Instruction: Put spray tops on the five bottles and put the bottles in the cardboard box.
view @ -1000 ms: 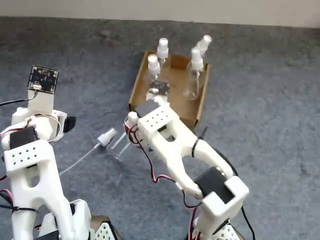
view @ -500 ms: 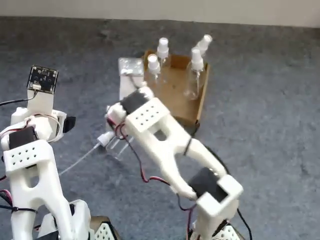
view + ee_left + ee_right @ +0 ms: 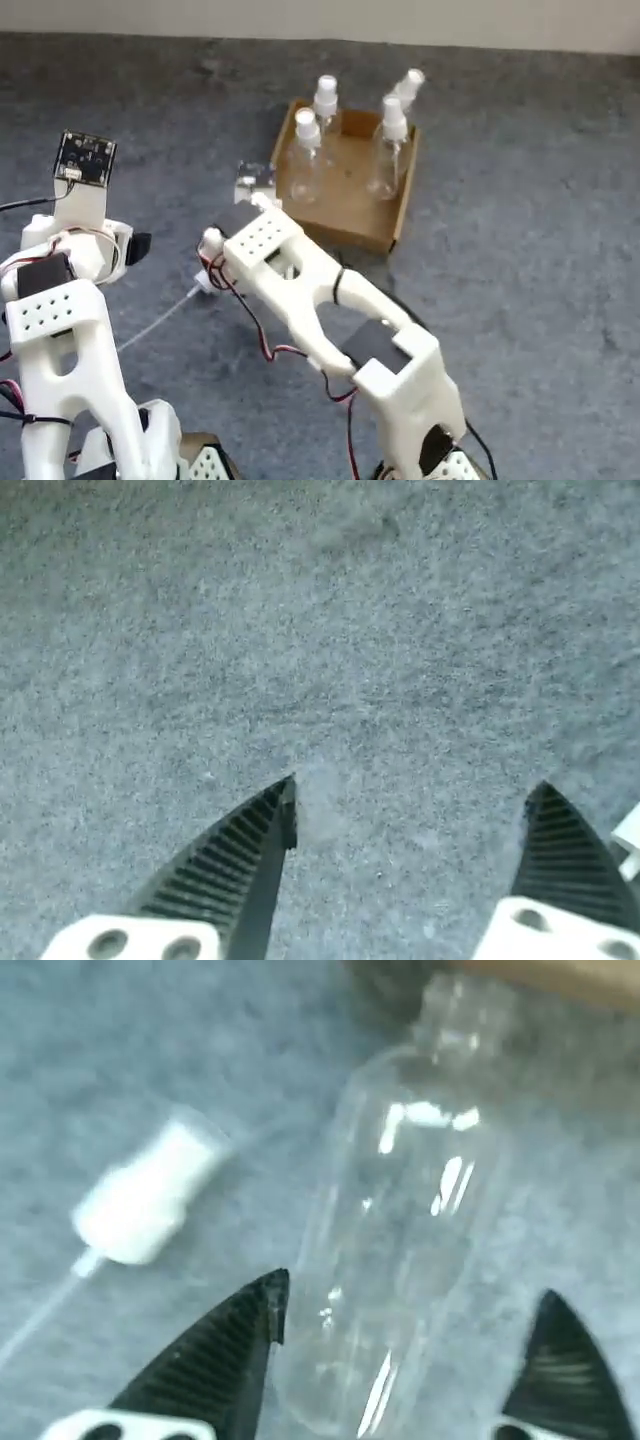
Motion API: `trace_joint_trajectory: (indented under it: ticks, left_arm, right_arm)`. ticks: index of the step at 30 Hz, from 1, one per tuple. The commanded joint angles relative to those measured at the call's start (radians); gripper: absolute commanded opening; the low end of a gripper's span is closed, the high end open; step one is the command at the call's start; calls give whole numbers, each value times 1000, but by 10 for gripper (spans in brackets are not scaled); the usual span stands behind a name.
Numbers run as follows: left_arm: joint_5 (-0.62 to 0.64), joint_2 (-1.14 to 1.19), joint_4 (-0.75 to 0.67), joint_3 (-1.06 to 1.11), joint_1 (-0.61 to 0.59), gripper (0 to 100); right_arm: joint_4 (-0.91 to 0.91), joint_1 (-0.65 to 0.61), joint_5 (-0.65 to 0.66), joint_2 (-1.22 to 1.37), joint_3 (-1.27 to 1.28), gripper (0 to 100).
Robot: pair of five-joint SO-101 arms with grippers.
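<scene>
A clear bottle [image 3: 400,1240] without a top lies on the grey carpet, its open neck toward the cardboard box [image 3: 345,205]. My right gripper [image 3: 400,1360] is open right over it, one black finger on each side of its body. A loose white spray top [image 3: 150,1205] with a thin tube lies beside the bottle, and its tip also pokes out from under the right arm as the spray top [image 3: 203,281]. Several capped bottles [image 3: 384,150] stand in the box. My left gripper [image 3: 410,830] is open above bare carpet at the left.
The right arm [image 3: 300,290] stretches across the middle of the table and covers the lying bottle in the high view. The box's low wall [image 3: 560,975] is close behind the bottle's neck. Open carpet lies to the right of the box.
The right arm has shifted a little to the left over the lying bottle. The left arm has stayed still.
</scene>
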Motion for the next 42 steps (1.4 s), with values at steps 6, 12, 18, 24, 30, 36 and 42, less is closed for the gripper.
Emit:
trace_joint_trajectory:
  ticks: [6, 12, 18, 24, 30, 36, 42]
  left_arm:
    - [-6, 1, -2, -48, 19, 298]
    - [-6, 1, 0, -48, 19, 298]
    - [-5, 1, 21, -48, 19, 298]
    - [-9, -5, 166, -56, 107, 298]
    - [-9, 4, 222, -54, 268, 219]
    - [-5, 119, 269, -107, 390, 208]
    - [-5, 364, 272, -266, 424, 208]
  right_arm:
    - [199, 10, 138, -24, -27, 7]
    - [328, 38, 265, -38, -27, 4]
    - [378, 77, 413, -286, 38, 4]
    - [381, 180, 806, -604, 257, 4]
    - [383, 496, 1165, -860, 532, 4]
    - [317, 987, 1527, -1027, 654, 4]
    - [25, 1276, 1689, -944, 773, 4]
